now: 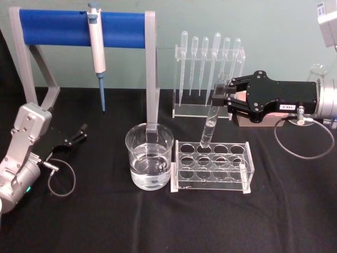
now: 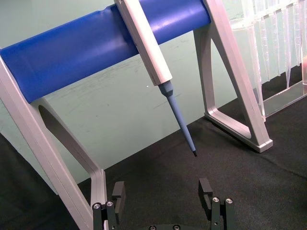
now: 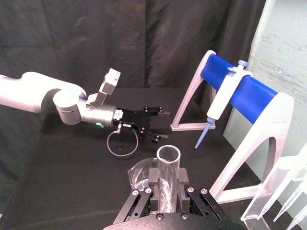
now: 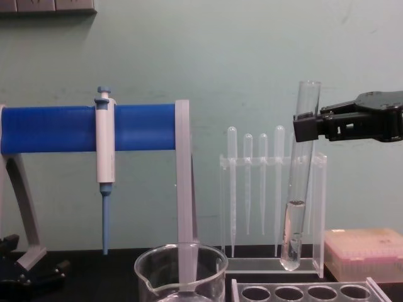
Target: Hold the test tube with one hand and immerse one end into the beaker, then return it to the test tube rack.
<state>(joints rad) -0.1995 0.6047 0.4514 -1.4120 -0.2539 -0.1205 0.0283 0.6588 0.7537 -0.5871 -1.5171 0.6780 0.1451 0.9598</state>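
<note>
The test tube (image 1: 212, 117) hangs nearly upright with a little clear liquid in its rounded bottom. My right gripper (image 1: 218, 98) is shut on it below the rim, reaching in from the right. In the chest view the test tube (image 4: 300, 189) ends just above the rack, with the right gripper (image 4: 306, 126) high on it. The right wrist view looks down the test tube's (image 3: 168, 165) open mouth between the black fingers (image 3: 152, 181). The beaker (image 1: 149, 156) of water stands left of the rack, apart from the tube. My left gripper (image 1: 79, 134) rests open at the far left on the table.
A clear rack with round holes (image 1: 210, 166) sits under the tube. Behind it is a clear stand of plastic pipettes (image 1: 208, 63). A blue-barred frame (image 1: 79, 22) with a hanging pipettor (image 1: 97, 50) stands at the back left. A pink tip box (image 4: 365, 251) is at the right.
</note>
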